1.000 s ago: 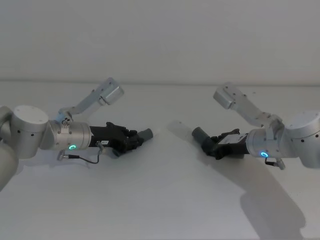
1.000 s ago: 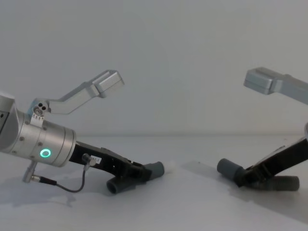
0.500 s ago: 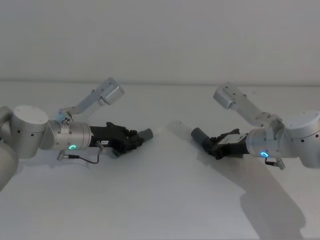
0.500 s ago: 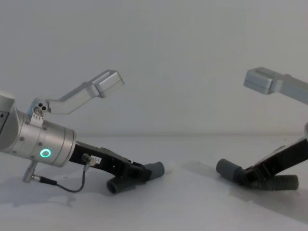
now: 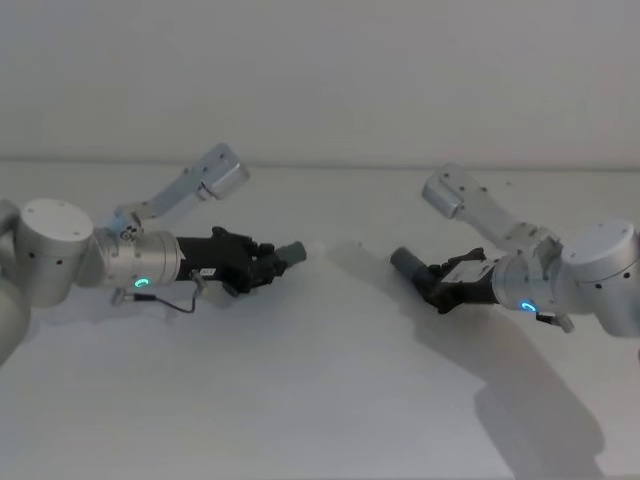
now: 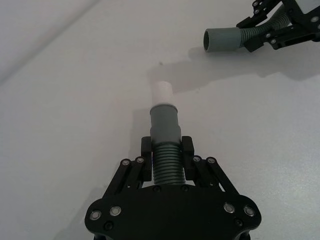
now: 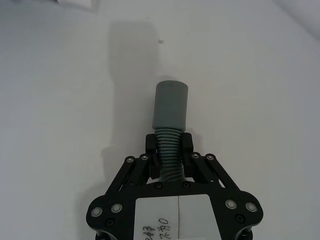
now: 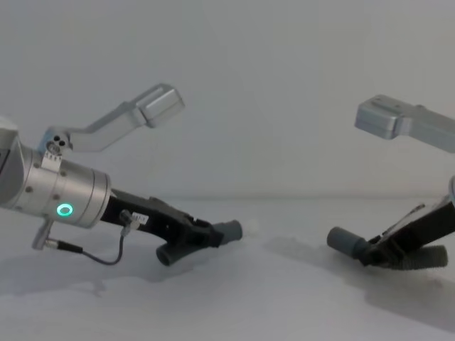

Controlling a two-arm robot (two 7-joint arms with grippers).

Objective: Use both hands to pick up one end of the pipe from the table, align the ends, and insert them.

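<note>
Both arms sit higher than a second ago. In the chest view the left gripper (image 8: 195, 233) now carries the left hose piece (image 8: 178, 250) a little farther above the table (image 5: 320, 400), and the right gripper (image 8: 373, 252) has lifted the right hose piece (image 8: 419, 259) too, nudging it slightly outward.

The left gripper's fingers are closed narrow on the ribbed body, just behind the tipped cuff (image 6: 164, 121). The white tip (image 6: 162, 92) pokes out ahead of that cuff. In the head view this piece sits at about 9 o'clock on the table, its cuff aimed toward 3 o'clock.

The right gripper pinches the ribs of its piece the same way, with the open cuff (image 7: 171, 106) clear of the fingers. It sits at about 3 o'clock, cuff aimed toward 10 o'clock.

The two cuffs face each other but are well apart, with a bare white stretch of table between them. There is wide open surface toward 6 o'clock, and the table's far edge runs behind both arms at 12 o'clock.
</note>
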